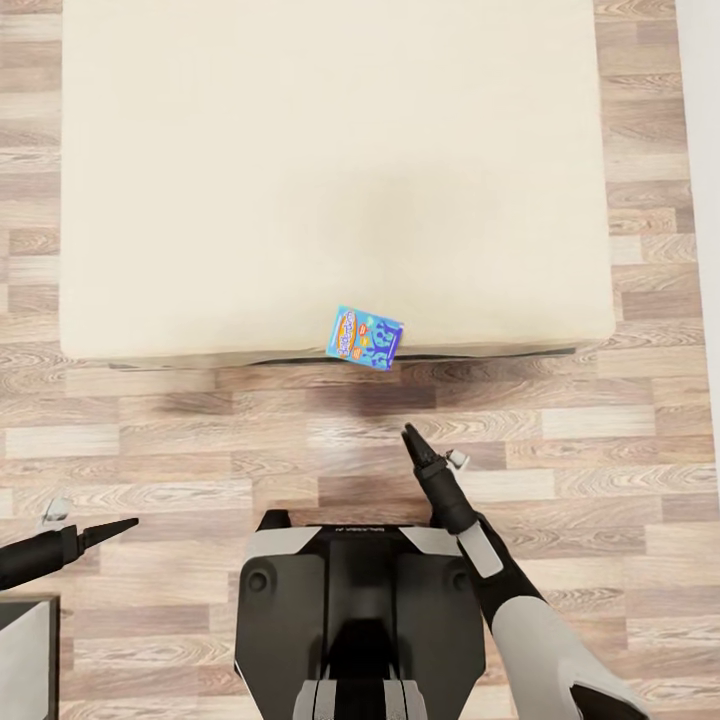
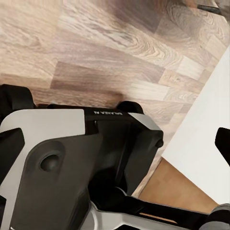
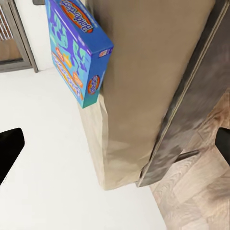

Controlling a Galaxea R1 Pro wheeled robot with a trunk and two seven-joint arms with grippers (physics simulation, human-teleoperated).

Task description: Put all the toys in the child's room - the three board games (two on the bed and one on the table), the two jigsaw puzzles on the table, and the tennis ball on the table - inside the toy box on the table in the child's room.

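Blue board game (image 1: 366, 338) overhangs bed (image 1: 300, 170) edge; right gripper (image 1: 409, 432) and left gripper (image 1: 128, 523) empty, jaw gap unclear.

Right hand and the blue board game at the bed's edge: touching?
Apart. The head view shows bare wood floor between the right hand and the blue board game on the bed.

— Where's the board game (image 1: 366, 338)?
— At the near edge of the bed (image 1: 250, 180), lying flat, turned slightly askew, one corner jutting just past the edge above the wood floor.
— What does it look like?
— A thin blue box with orange and yellow print.
— And the bed?
— A wide, flat cream-beige mattress.
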